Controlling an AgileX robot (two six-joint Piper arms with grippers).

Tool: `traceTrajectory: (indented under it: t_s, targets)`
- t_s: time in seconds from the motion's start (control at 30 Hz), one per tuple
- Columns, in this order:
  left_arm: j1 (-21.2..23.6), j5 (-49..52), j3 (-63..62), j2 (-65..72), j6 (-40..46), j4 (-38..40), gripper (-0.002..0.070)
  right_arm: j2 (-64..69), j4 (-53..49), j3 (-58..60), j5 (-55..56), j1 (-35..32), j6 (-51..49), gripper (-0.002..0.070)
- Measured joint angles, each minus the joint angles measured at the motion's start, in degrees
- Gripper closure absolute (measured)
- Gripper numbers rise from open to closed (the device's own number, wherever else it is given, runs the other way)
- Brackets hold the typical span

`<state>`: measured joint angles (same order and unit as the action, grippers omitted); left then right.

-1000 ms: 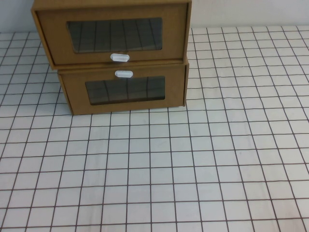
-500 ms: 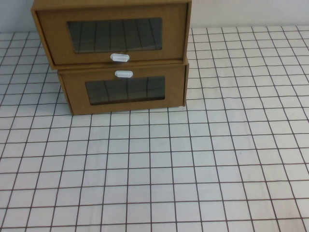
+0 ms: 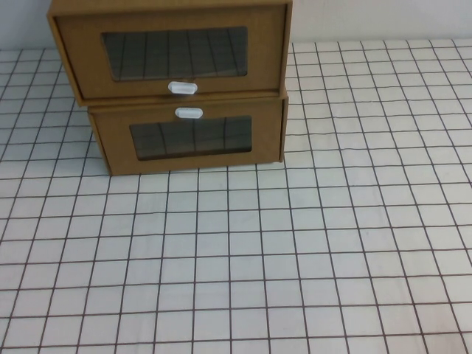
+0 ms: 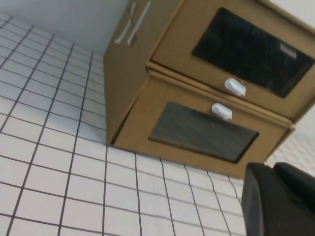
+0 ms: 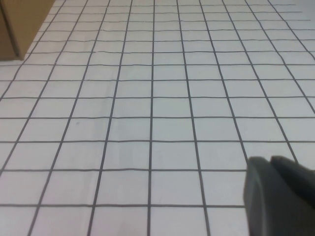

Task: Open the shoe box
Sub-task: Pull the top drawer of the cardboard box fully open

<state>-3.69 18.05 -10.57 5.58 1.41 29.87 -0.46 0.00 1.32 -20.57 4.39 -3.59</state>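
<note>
White gridded table [image 3: 354,243], pale wall [image 3: 369,18] behind. Two brown cardboard shoe boxes are stacked at the far left, back against the wall: top box [image 3: 66,44] sits on bottom box [image 3: 110,147] and overhangs it a bit to the left. The fronts face the robot, each with a dark window [image 3: 175,53] and a white pull tab. The top tab [image 3: 183,88] and bottom tab [image 3: 189,113] lie just apart across the seam, so both are reachable from this side. Both fronts are flush, so my read is that opening hasn't started; can't tell which box is the target. Neither arm shows in the high view. Left gripper [image 4: 273,172] is low and near the box fronts, off to their left, not touching, fingertips pressed together and empty. Right gripper [image 5: 270,164] hangs low over bare table well right of the boxes, clenched on nothing. Left arm looks better placed, but it would need to spread its fingers before pinching a tab.
</note>
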Motion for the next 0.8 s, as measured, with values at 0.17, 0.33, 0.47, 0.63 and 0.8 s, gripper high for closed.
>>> traceTrajectory:
  t_s: [0.17,0.33,0.47,0.63,0.8]
  targets:
    - [0.00,11.76,-15.15,16.14,6.48,-1.90,0.0677,0.00,0.00,0.00,0.00,0.00,0.00,0.0689]
    - [0.00,19.60,-31.34,33.91,19.20,-0.71,0.0677,0.00,0.00,0.00,0.00,0.00,0.00,0.0690]
    - [0.00,22.77,-44.90,46.54,26.61,1.53,0.0677,0.00,0.00,0.00,0.00,0.00,0.00,0.0689]
    - [0.00,26.37,-63.40,61.57,29.55,2.19,0.0677,0.00,0.00,0.00,0.00,0.00,0.00,0.0689]
    - [0.00,30.36,-81.36,75.40,30.03,2.88,0.0677,0.00,0.00,0.00,0.00,0.00,0.00,0.0689]
